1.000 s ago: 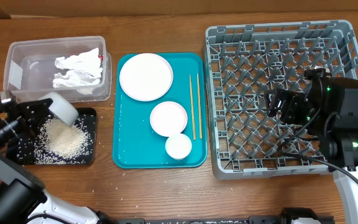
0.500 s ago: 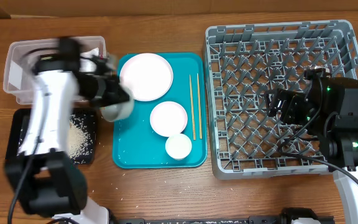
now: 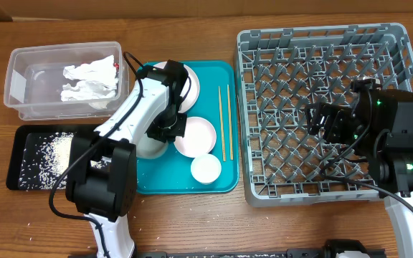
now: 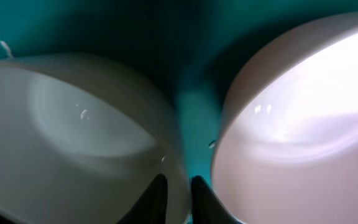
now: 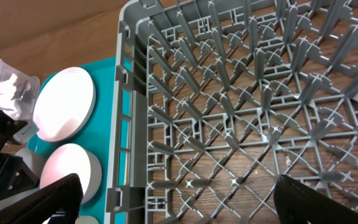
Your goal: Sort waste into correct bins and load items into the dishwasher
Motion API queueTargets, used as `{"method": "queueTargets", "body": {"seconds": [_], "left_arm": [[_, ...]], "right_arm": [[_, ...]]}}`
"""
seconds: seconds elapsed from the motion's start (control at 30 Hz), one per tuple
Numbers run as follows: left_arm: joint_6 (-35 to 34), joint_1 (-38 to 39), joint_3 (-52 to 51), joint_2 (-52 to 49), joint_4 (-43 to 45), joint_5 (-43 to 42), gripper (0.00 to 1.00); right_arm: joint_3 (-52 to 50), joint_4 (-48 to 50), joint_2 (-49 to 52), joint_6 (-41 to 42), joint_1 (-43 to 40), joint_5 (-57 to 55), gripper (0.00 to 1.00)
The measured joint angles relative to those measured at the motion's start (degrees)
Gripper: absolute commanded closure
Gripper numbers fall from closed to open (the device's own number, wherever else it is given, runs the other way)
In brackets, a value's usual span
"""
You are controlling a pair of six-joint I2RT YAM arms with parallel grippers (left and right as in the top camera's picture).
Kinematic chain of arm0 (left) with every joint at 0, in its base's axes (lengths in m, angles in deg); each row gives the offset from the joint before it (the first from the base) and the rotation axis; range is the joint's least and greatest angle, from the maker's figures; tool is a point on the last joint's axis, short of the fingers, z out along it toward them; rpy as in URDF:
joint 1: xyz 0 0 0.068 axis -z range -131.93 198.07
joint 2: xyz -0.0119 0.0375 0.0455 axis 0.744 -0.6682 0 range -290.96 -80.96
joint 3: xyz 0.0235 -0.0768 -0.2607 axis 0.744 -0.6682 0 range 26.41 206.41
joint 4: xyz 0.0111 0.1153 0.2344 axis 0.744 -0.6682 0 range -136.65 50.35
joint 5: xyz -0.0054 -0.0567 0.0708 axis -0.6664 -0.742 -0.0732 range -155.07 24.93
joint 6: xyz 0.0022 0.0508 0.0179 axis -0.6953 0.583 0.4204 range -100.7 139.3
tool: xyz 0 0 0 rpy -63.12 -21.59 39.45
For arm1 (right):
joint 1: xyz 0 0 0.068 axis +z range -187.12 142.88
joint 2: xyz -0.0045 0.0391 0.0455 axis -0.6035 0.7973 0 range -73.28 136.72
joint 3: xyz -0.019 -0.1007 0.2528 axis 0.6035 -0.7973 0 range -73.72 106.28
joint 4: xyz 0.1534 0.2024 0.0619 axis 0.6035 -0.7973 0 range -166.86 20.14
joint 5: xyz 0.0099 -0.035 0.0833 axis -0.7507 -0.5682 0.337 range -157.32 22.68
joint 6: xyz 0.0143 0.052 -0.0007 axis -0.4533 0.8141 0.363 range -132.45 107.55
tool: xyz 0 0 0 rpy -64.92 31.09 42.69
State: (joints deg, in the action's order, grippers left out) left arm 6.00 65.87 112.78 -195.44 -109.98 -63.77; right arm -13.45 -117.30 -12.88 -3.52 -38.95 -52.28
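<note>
My left gripper is shut on the rim of a white bowl low over the teal tray's left side; in the left wrist view my gripper pinches that bowl's wall. A second white dish lies just to its right, also in the left wrist view. The large plate is partly hidden by my arm. A small cup and chopsticks lie on the tray. My right gripper is open and empty above the grey dish rack.
The clear tub at the back left holds stained napkins. The black tray holds loose rice. The teal tray lies between them and the rack. The right wrist view shows the rack's pegs.
My left arm has swung right from the black tray, where rice now lies spread, carrying the bowl over to the teal tray beside the smaller dish. The right arm has not moved.
</note>
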Motion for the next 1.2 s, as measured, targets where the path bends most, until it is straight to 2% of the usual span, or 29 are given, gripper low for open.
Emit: {"method": "queueTargets", "body": {"seconds": [0.07,0.1,0.2,0.33,0.43,0.5,0.63,0.77,0.97,1.07,1.17,1.2], "left_arm": [[-0.26,-0.04,0.04,-0.02,-0.35,0.72,0.51],[-0.26,-0.04,0.31,-0.02,-1.09,0.94,0.5],[0.17,-0.04,3.13,-0.09,-4.94,1.44,0.48],[2.25,-0.04,13.97,-0.2,-11.47,1.03,0.49],[8.46,0.09,21.92,-0.17,-14.99,-2.97,0.48],[13.44,0.55,23.58,-0.07,-17.09,-6.91,0.48],[22.08,3.43,22.45,-0.07,-21.09,-13.44,0.48],[25.31,8.24,17.46,-0.07,-21.4,-16.04,0.48],[22.58,13.9,9.31,-0.07,-15.69,-12.57,0.5],[19.12,14.34,5.49,-0.07,-12.22,-8.7,0.61],[16.52,14.12,2.67,-0.07,-8.28,-6.05,0.93],[15.47,14.08,2.12,-0.07,-7.06,-5.46,0.96]], "right_arm": [[0.0,-0.11,0.0,-0.02,0.0,0.0,0.0],[0.0,-0.15,0.0,0.0,0.0,0.0,0.0],[0.0,-0.11,0.0,-0.02,0.0,0.0,0.0],[0.0,-0.15,0.0,-0.04,0.0,0.0,0.0],[0.0,-0.13,-0.02,0.02,0.0,-0.02,0.0],[0.0,-0.15,0.0,0.0,0.0,0.02,0.0],[0.0,-0.13,-0.02,-0.02,0.0,0.0,0.0],[0.0,-0.11,0.0,-0.02,0.0,-0.02,0.0],[0.02,-0.13,0.83,0.0,0.0,0.0,0.0],[0.02,-0.13,1.92,-0.02,0.0,0.02,0.0],[0.02,-0.15,3.21,0.02,0.0,0.39,0.0],[0.02,-0.15,3.74,-0.02,0.0,0.9,0.0]]}}
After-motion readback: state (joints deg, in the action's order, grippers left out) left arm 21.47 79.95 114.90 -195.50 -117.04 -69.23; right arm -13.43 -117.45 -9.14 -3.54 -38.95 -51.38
